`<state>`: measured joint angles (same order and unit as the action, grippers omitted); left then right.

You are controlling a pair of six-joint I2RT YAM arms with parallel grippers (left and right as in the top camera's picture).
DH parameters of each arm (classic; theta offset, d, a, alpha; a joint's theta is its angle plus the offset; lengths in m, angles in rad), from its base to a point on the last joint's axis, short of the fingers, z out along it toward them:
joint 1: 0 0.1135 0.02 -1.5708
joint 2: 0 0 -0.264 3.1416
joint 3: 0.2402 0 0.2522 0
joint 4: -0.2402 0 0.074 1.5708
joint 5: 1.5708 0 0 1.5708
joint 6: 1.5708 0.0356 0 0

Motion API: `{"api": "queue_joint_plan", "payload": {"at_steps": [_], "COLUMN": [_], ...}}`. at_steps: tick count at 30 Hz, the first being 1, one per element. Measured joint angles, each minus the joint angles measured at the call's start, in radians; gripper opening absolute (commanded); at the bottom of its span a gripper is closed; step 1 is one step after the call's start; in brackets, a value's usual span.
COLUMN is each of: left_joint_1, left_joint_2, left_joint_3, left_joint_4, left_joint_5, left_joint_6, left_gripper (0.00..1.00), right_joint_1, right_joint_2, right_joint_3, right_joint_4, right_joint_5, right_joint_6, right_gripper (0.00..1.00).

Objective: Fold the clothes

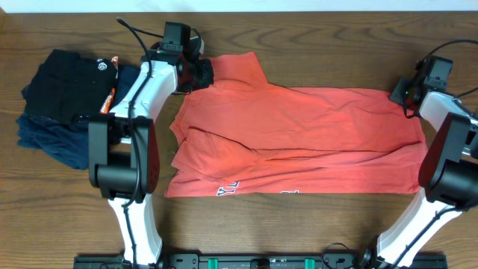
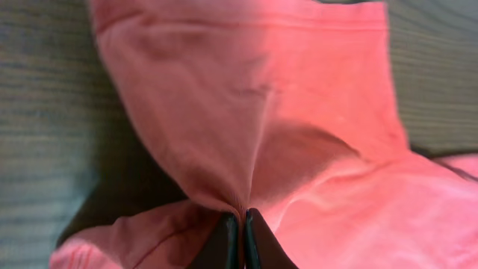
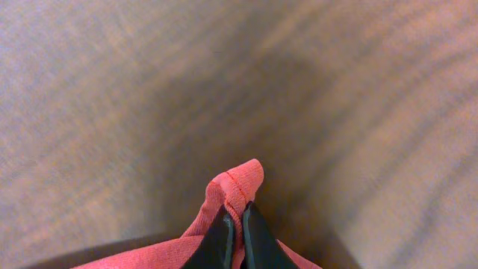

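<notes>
The coral-red T-shirt (image 1: pixel 299 138) lies spread across the middle of the table, folded lengthwise, with bits of white lettering at its near edge. My left gripper (image 1: pixel 200 72) is shut on the shirt's far left part, near a sleeve; in the left wrist view the jaws (image 2: pixel 241 215) pinch a fold of the shirt (image 2: pixel 254 97). My right gripper (image 1: pixel 399 93) is shut on the shirt's far right corner; in the right wrist view the jaws (image 3: pixel 234 213) pinch a hemmed corner of the shirt (image 3: pixel 240 179).
A pile of folded black and navy-blue garments (image 1: pixel 63 101) sits at the far left of the wooden table (image 1: pixel 314 224), next to my left arm.
</notes>
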<state>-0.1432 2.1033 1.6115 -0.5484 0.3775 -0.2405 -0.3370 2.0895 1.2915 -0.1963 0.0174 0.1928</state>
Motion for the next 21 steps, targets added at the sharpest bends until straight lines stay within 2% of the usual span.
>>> {"api": "queue_joint_plan", "payload": {"at_steps": [11, 21], "left_joint_1": [0.0, 0.0], "left_joint_2": [-0.283, -0.291], "left_joint_3": [0.002, 0.0], "left_joint_4": [-0.342, -0.727], "left_joint_5": [0.028, -0.006], "left_joint_6": [0.002, 0.029], "left_gripper": [0.06, 0.06], "right_joint_1": [-0.045, -0.044], "right_joint_2": [-0.242, -0.326], "right_joint_3": [-0.011, -0.013], "right_joint_4": [-0.312, -0.685], "right_joint_5": [0.038, 0.214], "right_joint_6": [0.007, 0.008], "right_gripper": [0.1, 0.09]}}
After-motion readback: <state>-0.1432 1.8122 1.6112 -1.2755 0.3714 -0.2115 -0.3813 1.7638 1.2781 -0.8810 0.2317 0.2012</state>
